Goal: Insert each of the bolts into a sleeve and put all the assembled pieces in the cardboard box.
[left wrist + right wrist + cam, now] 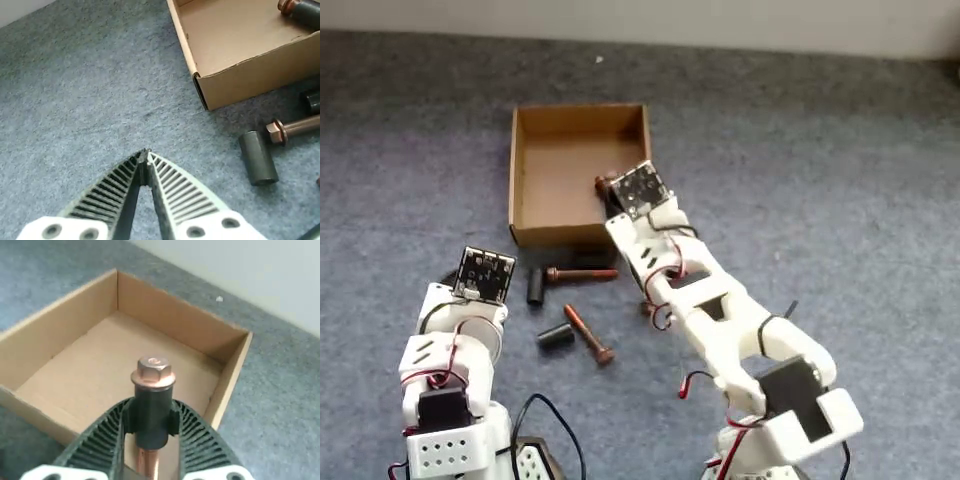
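**A:** Start from the high view. Where is the assembled piece?

**B:** It is over the cardboard box, by the front right corner, under the right arm. Its copper head points toward the middle of the box. I can't tell whether it touches the box floor.

**A:** And the loose parts?

**B:** They lie on the grey, carpet-like bench. The first bolt lies crosswise just in front of the box. Its head is toward the left arm's side, beside the first sleeve. The second bolt lies on a diagonal with its head toward the arms, just beside the second sleeve.

**A:** What about the left wrist view?

**B:** The left fingers are ribbed and dark in white frames. Their tips are pressed together on nothing, above bare bench. A box corner is nearby. The first sleeve is a smooth dark cylinder that seems to lie on its side. The flanged hex head of the first bolt is next to one end of it.

**A:** And the right wrist view?

**B:** The right fingers clamp the dark sleeve of the assembled piece. Its long axis runs in line with them. The hex head points away from the wrist, toward the box's far wall. The copper shank shows at the other end, between the fingers. The box is plain brown card with an open top.
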`<action>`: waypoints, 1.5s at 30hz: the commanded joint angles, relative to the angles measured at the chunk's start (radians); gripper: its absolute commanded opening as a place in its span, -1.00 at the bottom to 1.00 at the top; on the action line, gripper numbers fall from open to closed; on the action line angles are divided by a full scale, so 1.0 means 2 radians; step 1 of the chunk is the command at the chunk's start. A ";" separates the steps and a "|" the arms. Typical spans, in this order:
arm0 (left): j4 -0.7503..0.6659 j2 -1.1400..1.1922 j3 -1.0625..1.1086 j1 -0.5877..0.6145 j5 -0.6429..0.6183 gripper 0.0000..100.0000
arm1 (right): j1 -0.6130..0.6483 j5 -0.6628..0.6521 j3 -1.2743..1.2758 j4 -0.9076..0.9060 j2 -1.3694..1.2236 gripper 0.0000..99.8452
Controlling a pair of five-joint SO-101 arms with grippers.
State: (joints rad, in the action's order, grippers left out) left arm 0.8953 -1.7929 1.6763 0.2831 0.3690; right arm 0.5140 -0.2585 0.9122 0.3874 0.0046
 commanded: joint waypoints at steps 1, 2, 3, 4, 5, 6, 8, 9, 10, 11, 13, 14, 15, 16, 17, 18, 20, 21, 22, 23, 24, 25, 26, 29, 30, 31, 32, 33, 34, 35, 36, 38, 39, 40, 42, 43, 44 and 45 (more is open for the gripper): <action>-0.002 -0.001 0.010 -0.007 0.006 -0.99 | -0.010 0.005 -0.046 0.013 -0.011 -0.99; -0.002 -0.001 0.010 -0.007 0.006 -0.99 | -0.010 0.005 -0.049 0.012 -0.016 -0.99; -0.002 -0.001 0.010 -0.007 0.006 -0.99 | -0.010 0.005 -0.051 0.011 -0.020 -0.99; -0.002 -0.001 0.010 -0.007 0.006 -0.99 | -0.010 0.005 -0.051 0.010 -0.023 -0.98; -0.002 -0.001 0.010 -0.007 0.006 -0.99 | -0.010 0.005 -0.051 0.010 -0.023 -0.96; -0.002 -0.001 0.010 -0.007 0.006 -0.99 | -0.010 0.005 -0.050 0.007 -0.023 -0.91; -0.002 -0.001 0.010 -0.006 0.006 -0.99 | -0.010 0.005 -0.054 -0.020 -0.023 -0.83; -0.002 -0.001 0.010 -0.006 0.006 -0.99 | -0.010 0.005 -0.055 -0.037 -0.023 -0.80; -0.002 -0.001 0.010 -0.006 0.006 -0.99 | -0.010 0.004 -0.055 -0.047 -0.023 -0.80; -0.002 -0.001 0.010 -0.006 0.006 -0.99 | -0.010 0.004 -0.055 -0.053 -0.023 -0.80; -0.002 -0.001 0.010 -0.006 0.006 -0.99 | -0.010 0.004 -0.055 -0.056 -0.023 -0.80; -0.002 -0.001 0.010 -0.006 0.006 -0.99 | -0.010 0.004 -0.055 -0.056 -0.022 -0.80; -0.002 -0.001 0.010 -0.006 0.006 -0.99 | -0.010 0.003 -0.055 -0.056 -0.021 -0.80; -0.002 -0.001 0.010 -0.006 0.006 -0.99 | -0.010 0.003 -0.055 -0.056 -0.015 -0.80; -0.002 -0.001 0.010 -0.006 0.006 -0.99 | -0.010 0.003 -0.053 -0.056 -0.006 -0.80; -0.002 -0.001 0.010 -0.006 0.006 -0.99 | -0.010 0.003 -0.051 -0.056 0.008 -0.80; -0.002 -0.002 0.010 -0.005 0.006 -0.99 | -0.010 0.003 -0.049 -0.056 0.044 -0.80; -0.002 -0.003 0.010 -0.005 0.006 -0.99 | -0.010 0.003 -0.043 -0.062 0.066 -0.80; -0.002 -0.004 0.010 -0.004 0.006 -0.99 | -0.009 0.003 -0.031 -0.078 0.089 -0.80; -0.002 -0.005 0.010 0.000 0.006 -0.99 | -0.007 0.003 -0.019 -0.096 0.113 -0.80; -0.003 -0.005 0.010 0.005 0.005 -0.99 | -0.007 0.004 -0.009 -0.116 0.136 -0.80; -0.005 -0.005 0.010 0.010 0.005 -0.99 | -0.005 0.005 -0.002 -0.135 0.159 -0.80; -0.005 -0.005 0.010 0.014 0.005 -0.99 | 0.003 0.005 0.002 -0.156 0.178 -0.80; -0.005 -0.005 0.010 0.024 0.005 -0.99 | 0.035 0.002 0.005 -0.241 0.224 -0.80; -0.005 -0.005 0.010 0.030 0.005 -0.99 | 0.049 0.002 0.004 -0.273 0.234 -0.80; -0.006 -0.006 0.010 0.035 0.005 -0.99 | 0.063 0.002 0.003 -0.303 0.238 -0.80; -0.006 -0.006 0.007 0.042 0.005 -0.99 | 0.078 0.002 0.003 -0.335 0.241 -0.80; -0.006 -0.006 0.006 0.050 0.005 -0.99 | 0.090 0.002 0.003 -0.362 0.239 -0.80; -0.007 -0.006 0.005 0.061 0.004 -0.99 | 0.102 0.001 0.002 -0.384 0.237 -0.80; -0.012 -0.006 0.005 0.072 0.004 -0.99 | 0.113 -0.006 0.001 -0.399 0.235 -0.80; -0.021 -0.006 0.007 0.086 0.004 -0.99 | 0.125 -0.021 -0.003 -0.415 0.232 -0.80; -0.036 -0.003 0.010 0.117 0.002 -0.99 | 0.147 -0.038 -0.013 -0.455 0.222 -0.80; -0.037 -0.003 0.010 0.128 -0.008 -0.99 | 0.156 -0.038 -0.023 -0.475 0.216 -0.80; -0.037 -0.005 0.010 0.135 -0.025 -0.98 | 0.166 -0.038 -0.036 -0.498 0.210 -0.80; -0.038 -0.005 0.010 0.138 -0.041 -0.98 | 0.185 -0.041 -0.069 -0.551 0.194 -0.80; -0.038 -0.005 0.010 0.138 -0.041 -0.96 | 0.194 -0.043 -0.089 -0.579 0.185 -0.80; -0.038 -0.005 0.010 0.138 -0.041 -0.93 | 0.203 -0.043 -0.112 -0.609 0.174 -0.80; -0.038 -0.005 0.010 0.138 -0.042 -0.91 | 0.211 -0.043 -0.136 -0.638 0.161 -0.79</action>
State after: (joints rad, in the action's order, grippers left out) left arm 0.8416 -1.7929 1.6763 0.5439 0.3122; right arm 0.8853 -0.3353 0.7894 -0.7342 0.3529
